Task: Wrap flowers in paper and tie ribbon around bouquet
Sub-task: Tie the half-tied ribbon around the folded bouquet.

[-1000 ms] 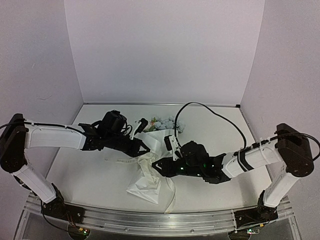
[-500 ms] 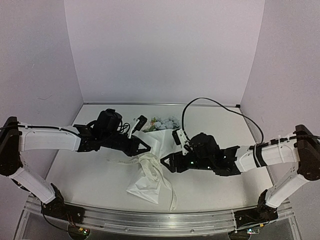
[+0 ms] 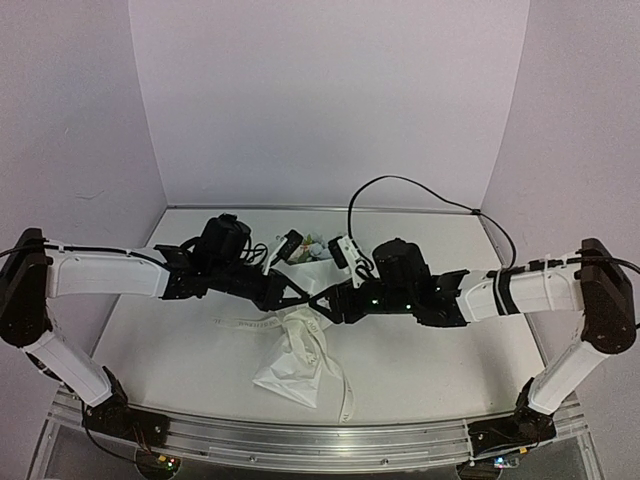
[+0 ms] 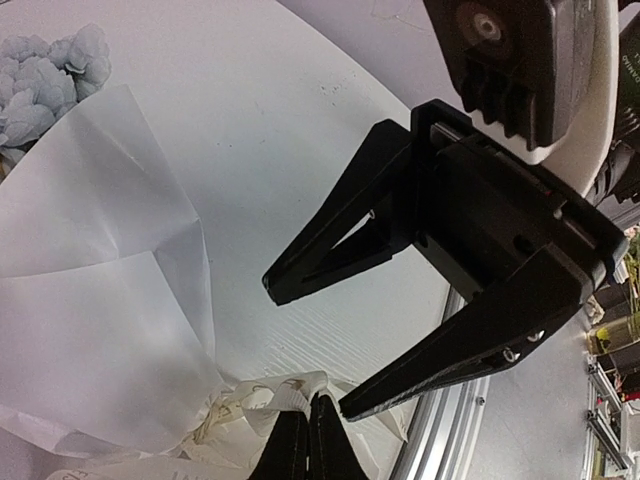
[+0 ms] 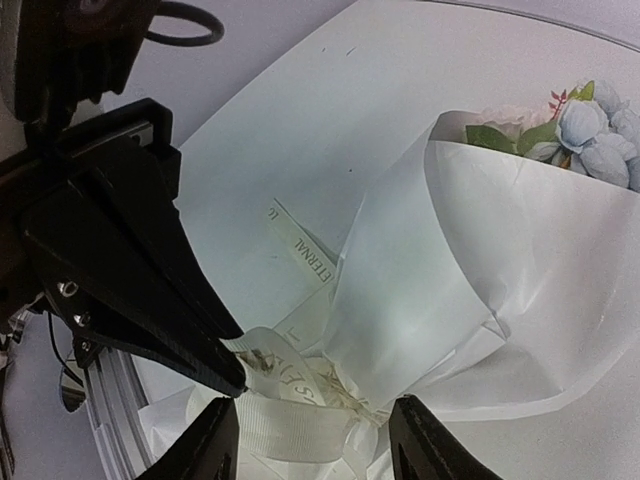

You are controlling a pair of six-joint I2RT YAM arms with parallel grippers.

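The bouquet lies mid-table as a white paper (image 3: 290,372) cone, with pale blue flowers (image 3: 316,247) showing out of its far end. A cream ribbon (image 3: 240,322) is looped round the pinched waist and trails off to the left. My left gripper (image 3: 293,296) is shut on a fold of ribbon (image 4: 270,395) at the waist. My right gripper (image 3: 322,303) faces it tip to tip. Its jaws are open either side of the ribbon bundle (image 5: 290,425) and hold nothing. In the right wrist view the paper (image 5: 480,280) curls round the flowers (image 5: 590,125).
An aluminium rail (image 3: 320,442) runs along the near table edge, also seen as a rail (image 4: 440,445) in the left wrist view. The right arm's black cable (image 3: 400,185) arcs above the table. White walls close off the back and both sides.
My right gripper has moved up and left from the cone's lower part to the waist and opened wider, meeting the left gripper. The left gripper stays shut on the ribbon, barely moved.
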